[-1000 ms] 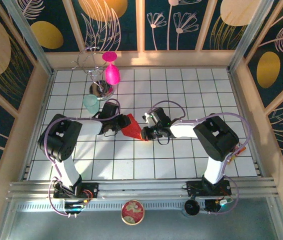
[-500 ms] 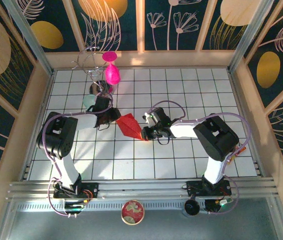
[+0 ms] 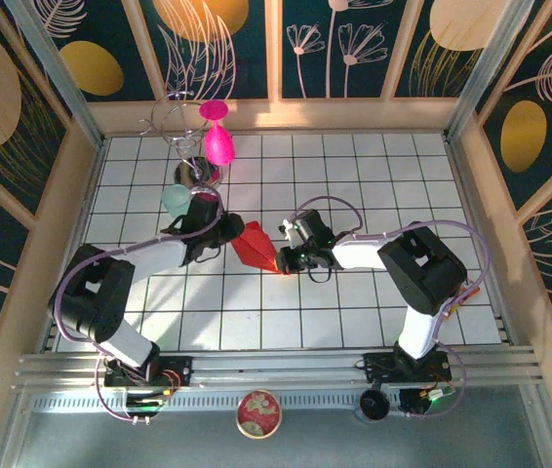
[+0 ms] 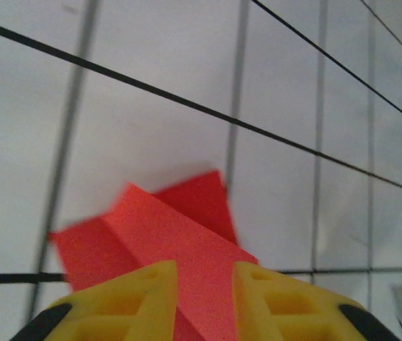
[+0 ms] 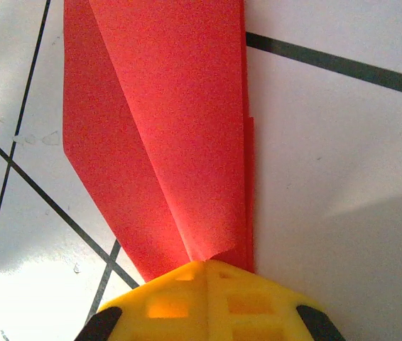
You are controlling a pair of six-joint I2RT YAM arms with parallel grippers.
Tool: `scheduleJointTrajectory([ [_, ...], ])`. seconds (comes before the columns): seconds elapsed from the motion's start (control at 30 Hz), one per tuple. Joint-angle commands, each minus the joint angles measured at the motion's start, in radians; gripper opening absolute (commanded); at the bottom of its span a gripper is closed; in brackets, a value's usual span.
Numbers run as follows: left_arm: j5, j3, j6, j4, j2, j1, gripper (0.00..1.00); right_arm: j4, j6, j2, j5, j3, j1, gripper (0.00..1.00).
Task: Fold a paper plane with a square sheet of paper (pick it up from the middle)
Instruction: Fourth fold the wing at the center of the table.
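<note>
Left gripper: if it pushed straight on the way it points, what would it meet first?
The left gripper would meet the paper plane first; it lies ahead of and below the open fingers. Beyond, probably the right gripper holding its tip.

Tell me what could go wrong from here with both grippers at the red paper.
1. The right gripper is shut on the narrow tip of the paper plane. If the arms pull apart, the thin paper may tear or slip out.
2. The left gripper has its jaws apart above and short of the wide end, so closing off-line could crumple the folds.
3. The teal cup stands close beside the left arm, and a swing might knock it.
</note>
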Motion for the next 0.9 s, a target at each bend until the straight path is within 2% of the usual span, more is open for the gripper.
scheduleJointTrajectory([
  [0.0,0.061,-0.04,-0.07,0.091,0.014,-0.028,0.23,-0.217,-0.007,0.059,0.113,-0.063,-0.024,0.04],
  [0.1,0.083,-0.019,-0.074,0.11,0.066,-0.048,0.18,-0.208,-0.005,0.056,0.101,-0.063,-0.025,0.04],
  [0.4,0.075,0.061,-0.074,0.06,0.202,-0.075,0.16,-0.185,-0.001,0.024,0.057,-0.057,-0.032,0.04],
  [0.7,0.007,0.055,-0.093,-0.042,0.234,-0.075,0.14,-0.128,0.01,-0.092,-0.062,0.018,-0.048,0.11],
  [0.87,-0.001,0.072,-0.09,-0.076,0.249,-0.074,0.14,-0.097,0.024,-0.049,-0.114,0.071,-0.047,0.12],
])
